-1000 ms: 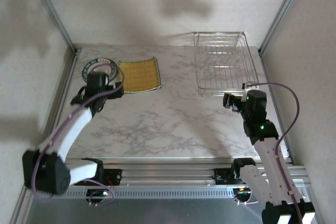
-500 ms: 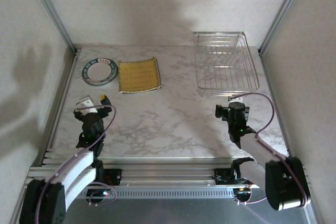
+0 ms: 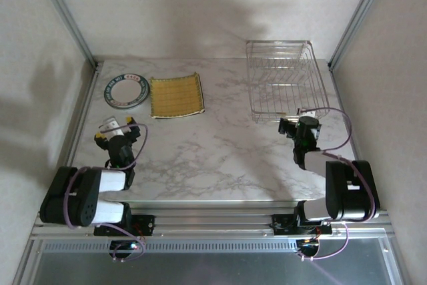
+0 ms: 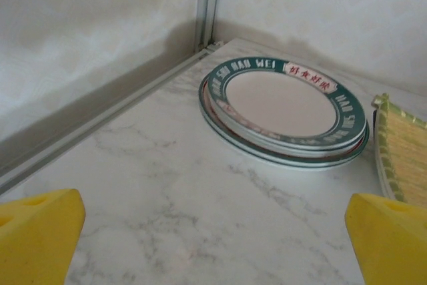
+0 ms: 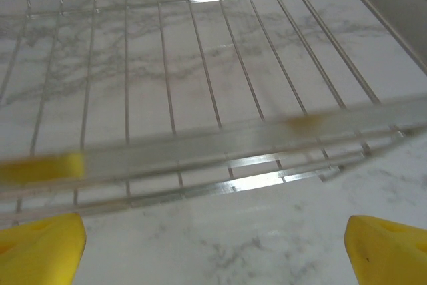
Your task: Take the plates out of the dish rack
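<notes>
We judge the dish rack [image 5: 200, 143] bare, so the job reads done; park both arms low, clear of the wire. The left end effector [image 3: 115, 129] and right end effector [image 3: 298, 123] are spread wide, gripping nothing. The round plates [image 4: 287, 108] sit stacked on the worktop [image 3: 220, 155] just ahead of the left one, with the yellow plate [image 3: 176, 95] ahead-right. The rack's near rim lies just ahead of the right one.

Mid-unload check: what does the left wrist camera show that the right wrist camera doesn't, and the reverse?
Left wrist: a stack of round white plates with green lettered rims and the edge of a yellow grid-patterned square plate, both lying on the white marble tabletop. Right wrist: the silver wire dish rack, no plate in the part seen. Shared: that marble tabletop, and yellow-tipped jaws standing open on the left gripper and the right gripper.
</notes>
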You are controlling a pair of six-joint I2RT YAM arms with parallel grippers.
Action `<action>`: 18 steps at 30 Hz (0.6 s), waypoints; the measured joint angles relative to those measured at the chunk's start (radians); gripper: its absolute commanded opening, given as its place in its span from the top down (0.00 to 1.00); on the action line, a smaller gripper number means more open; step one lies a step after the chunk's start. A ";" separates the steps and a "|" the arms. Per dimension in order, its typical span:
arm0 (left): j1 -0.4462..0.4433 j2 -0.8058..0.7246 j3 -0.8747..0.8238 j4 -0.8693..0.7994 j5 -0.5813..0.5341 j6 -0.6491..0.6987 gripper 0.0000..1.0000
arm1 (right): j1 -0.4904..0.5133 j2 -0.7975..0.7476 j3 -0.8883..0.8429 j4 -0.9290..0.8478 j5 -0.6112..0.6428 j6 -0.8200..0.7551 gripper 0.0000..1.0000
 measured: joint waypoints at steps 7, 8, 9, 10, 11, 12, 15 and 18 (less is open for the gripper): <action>0.014 0.113 0.057 0.061 0.049 0.010 0.01 | 0.029 0.097 0.028 0.070 -0.026 -0.018 0.01; 0.014 0.114 0.066 0.060 0.056 0.011 0.00 | 0.029 0.101 0.020 0.090 -0.032 -0.022 0.01; 0.016 0.114 0.069 0.063 0.064 0.011 0.00 | 0.029 0.107 0.006 0.126 -0.040 -0.024 0.01; 0.020 0.114 0.069 0.070 0.075 0.011 0.00 | 0.029 0.115 -0.013 0.165 -0.045 -0.026 0.01; 0.026 0.119 0.064 0.087 0.089 0.011 0.00 | 0.028 0.119 -0.026 0.173 -0.049 -0.026 0.01; 0.031 0.131 0.055 0.123 0.094 0.011 0.00 | 0.028 0.123 -0.036 0.188 -0.051 -0.026 0.01; 0.042 0.152 0.029 0.155 0.109 0.011 0.01 | 0.028 0.128 -0.046 0.209 -0.053 -0.026 0.01; 0.043 0.154 0.029 0.163 0.116 0.010 0.00 | 0.028 0.128 -0.047 0.232 -0.054 -0.027 0.01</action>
